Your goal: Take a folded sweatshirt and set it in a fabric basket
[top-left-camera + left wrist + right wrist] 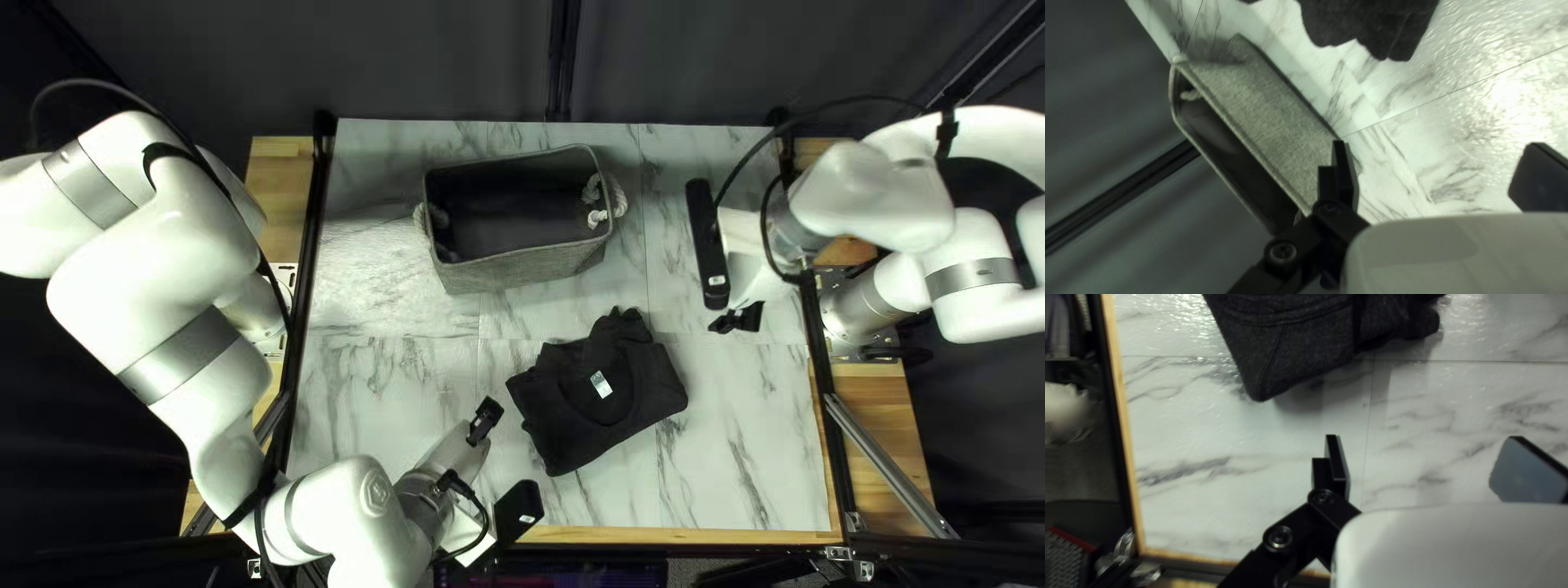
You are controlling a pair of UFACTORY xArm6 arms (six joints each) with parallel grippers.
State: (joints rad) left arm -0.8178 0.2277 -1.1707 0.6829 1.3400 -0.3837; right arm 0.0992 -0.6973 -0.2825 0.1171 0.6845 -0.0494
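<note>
The folded dark sweatshirt (pixel 642 387) lies on the counter (pixel 762 436), nearer the near edge than the far one, its pale label (pixel 600 383) facing up. The gray fabric basket (pixel 523 267) stands upright toward the far edge, with rope handles. The left claw (pixel 502 463) is open beside the sweatshirt, near the near edge; the right claw (pixel 724 285), also open, is toward the right edge.
</note>
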